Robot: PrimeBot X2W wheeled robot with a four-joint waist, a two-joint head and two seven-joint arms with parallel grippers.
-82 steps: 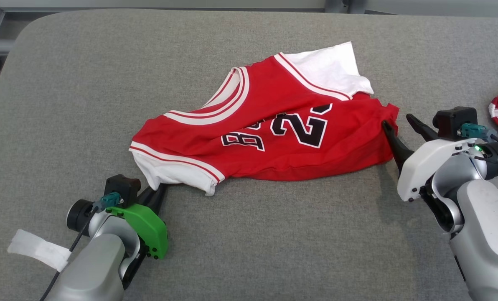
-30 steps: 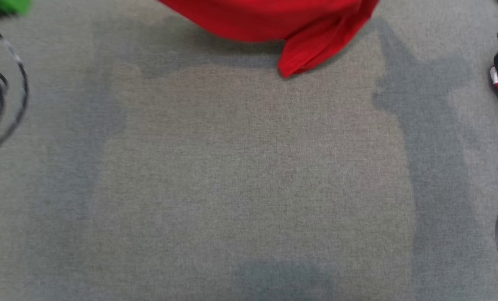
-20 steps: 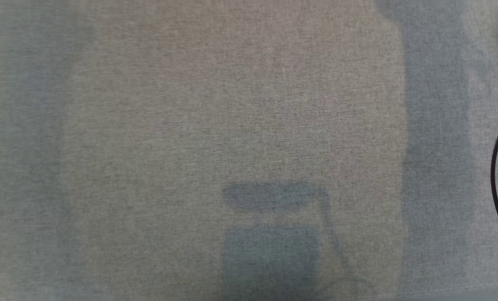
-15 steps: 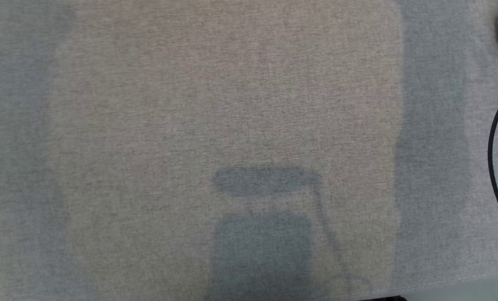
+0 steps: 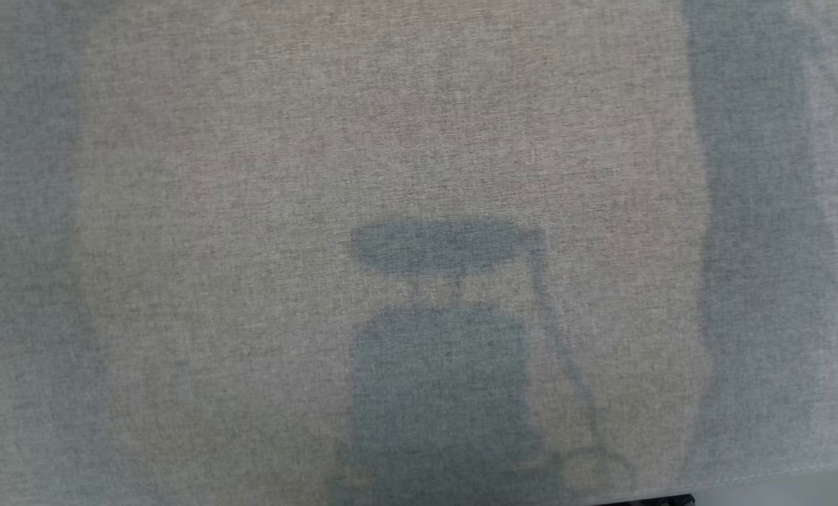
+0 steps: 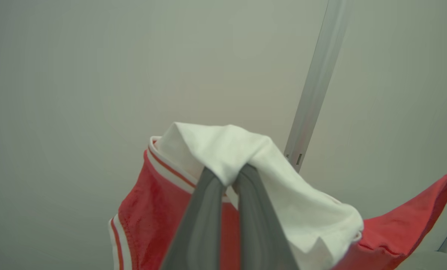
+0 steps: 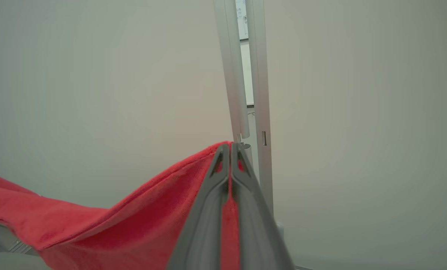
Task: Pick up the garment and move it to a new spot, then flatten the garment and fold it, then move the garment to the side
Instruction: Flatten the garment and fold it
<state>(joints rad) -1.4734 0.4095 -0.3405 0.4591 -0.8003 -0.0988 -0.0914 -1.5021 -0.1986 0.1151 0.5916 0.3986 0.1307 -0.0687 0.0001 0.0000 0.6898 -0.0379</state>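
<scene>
Shirt (image 6: 148,210), red with white striped trim, hangs in the air between both claws, slung like a hammock in front of a pale wall (image 6: 96,75). The left claw (image 6: 229,176) is clenched on a bunch of the white sleeve (image 6: 283,187). The right claw (image 7: 230,148) is pinched tight on a red edge (tips pressed together, cloth between them). Below, the grey cushion (image 5: 250,176) carries the robot's shadow (image 5: 447,365).
</scene>
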